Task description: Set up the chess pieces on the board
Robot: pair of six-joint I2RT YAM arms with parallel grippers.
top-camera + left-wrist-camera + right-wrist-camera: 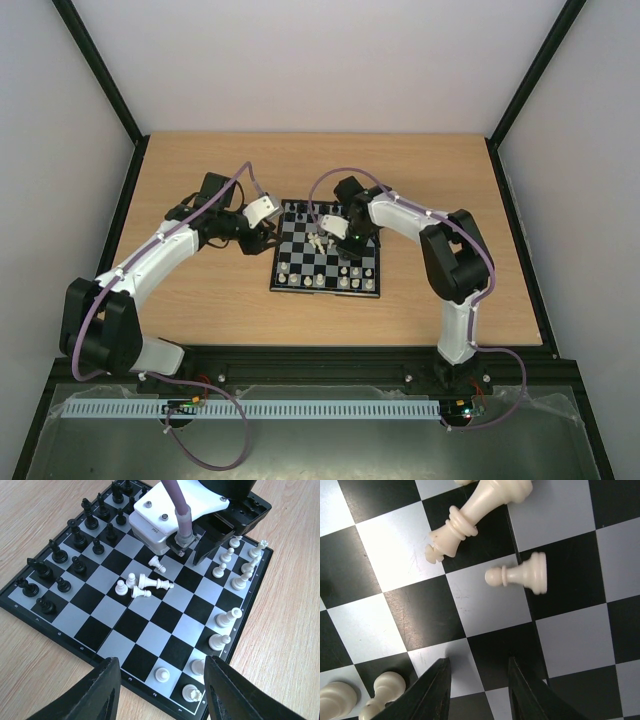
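Wooden desk [220, 300] stretches open past every edge of the board [300, 262]. Cream chess pieces [145, 585] lie toppled at board centre, the right tool [477, 667] above them, released, empty. The left tool [160, 680] hovers released beside the board's left edge.

Bright, even light comes from overhead, so shadows are soft and short. Through my right wrist camera one pale square of the board [395, 545] shines with glare, and the lying pawn [517, 576] looks slightly smeared.
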